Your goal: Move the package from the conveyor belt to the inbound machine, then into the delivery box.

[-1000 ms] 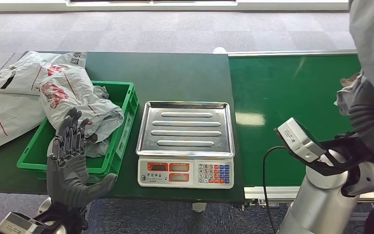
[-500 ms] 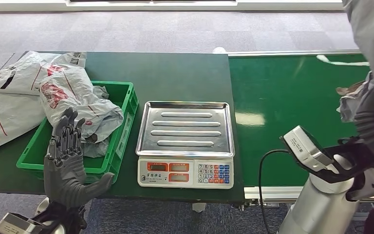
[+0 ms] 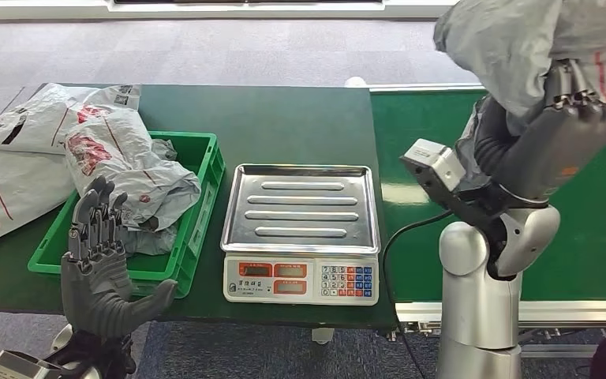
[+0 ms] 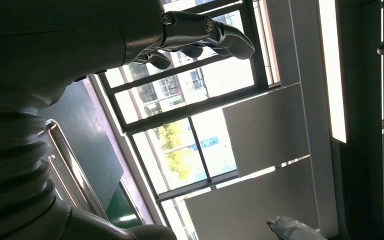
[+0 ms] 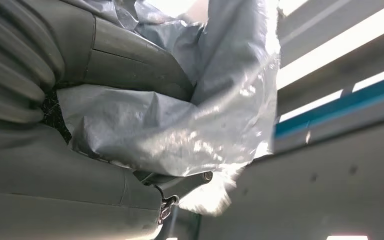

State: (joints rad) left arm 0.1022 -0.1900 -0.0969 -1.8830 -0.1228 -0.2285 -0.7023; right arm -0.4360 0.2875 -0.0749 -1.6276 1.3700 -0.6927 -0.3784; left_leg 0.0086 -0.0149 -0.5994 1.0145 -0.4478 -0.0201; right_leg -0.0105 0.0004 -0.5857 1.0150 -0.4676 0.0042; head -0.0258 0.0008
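Our right hand (image 3: 556,138) grips a grey plastic package (image 3: 513,47), fingers closed around its lower folds, holding it high in the air above the green conveyor belt (image 3: 458,150); from the right wrist the crinkled grey film (image 5: 180,130) is pressed against the palm. Our left hand (image 3: 99,264) is raised at the near edge of the dark green table (image 3: 284,118), holding nothing, fingers straight and apart, thumb stretched out to the side. Just beyond it sits the green delivery box (image 3: 205,170), holding a crumpled grey-and-red mail bag (image 3: 126,162), with more bags (image 3: 16,150) lying beside it. Between box and belt stands the weighing scale, its steel tray (image 3: 300,207) bare above the keypad (image 3: 347,280).
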